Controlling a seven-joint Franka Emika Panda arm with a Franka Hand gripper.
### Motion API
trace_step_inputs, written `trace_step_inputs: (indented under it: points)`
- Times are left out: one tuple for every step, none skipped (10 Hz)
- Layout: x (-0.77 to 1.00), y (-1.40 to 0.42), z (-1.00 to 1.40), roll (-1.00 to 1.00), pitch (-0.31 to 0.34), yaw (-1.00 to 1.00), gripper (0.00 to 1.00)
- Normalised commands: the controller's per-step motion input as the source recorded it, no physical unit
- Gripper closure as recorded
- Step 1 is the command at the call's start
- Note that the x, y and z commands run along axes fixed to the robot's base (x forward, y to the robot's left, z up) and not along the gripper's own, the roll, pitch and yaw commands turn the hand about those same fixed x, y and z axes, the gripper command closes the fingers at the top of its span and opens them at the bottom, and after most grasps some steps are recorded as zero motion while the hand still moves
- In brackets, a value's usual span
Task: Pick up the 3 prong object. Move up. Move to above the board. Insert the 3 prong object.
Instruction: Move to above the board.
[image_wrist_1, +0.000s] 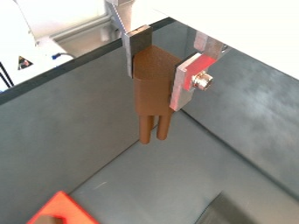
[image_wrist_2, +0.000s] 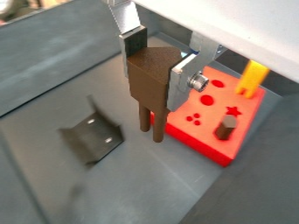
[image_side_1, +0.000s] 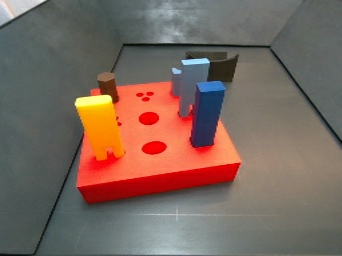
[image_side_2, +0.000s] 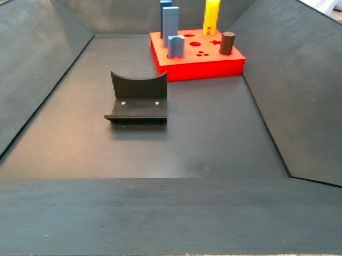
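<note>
In both wrist views the gripper (image_wrist_2: 156, 68) hangs clear above the floor, its silver fingers (image_wrist_1: 187, 80) clamped on the 3 prong object (image_wrist_1: 152, 92), prongs pointing down. The board (image_wrist_2: 205, 131) sits off to one side below, near the fixture (image_side_2: 136, 98). It carries a yellow block (image_side_1: 99, 127), blue blocks (image_side_1: 207, 113) and a brown peg (image_side_1: 107, 87).

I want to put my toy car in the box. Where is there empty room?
The dark floor in front of the fixture is bare and wide. It is crowded on the red board, where blocks stand. The claw holds the 3 prong object up beside the board.
</note>
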Motion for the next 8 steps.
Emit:
trace_step_inputs:
  points:
    - [0.28,-1.0,0.0,-0.02,0.303,-0.25,1.0]
    - [0.29,-1.0,0.0,-0.03,0.211,-0.07,1.0]
    - [0.29,-1.0,0.0,-0.03,0.176,-0.04,1.0]
    - [0.3,-1.0,0.01,-0.01,0.127,-0.01,1.0]
    - [0.31,-1.0,0.01,-0.01,0.122,0.0,1.0]
    - [0.32,-1.0,0.01,-0.01,0.121,0.01,1.0]
    - [0.32,-1.0,0.02,-0.01,0.122,0.0,1.0]
    - [0.35,-1.0,0.02,0.01,0.128,0.01,1.0]
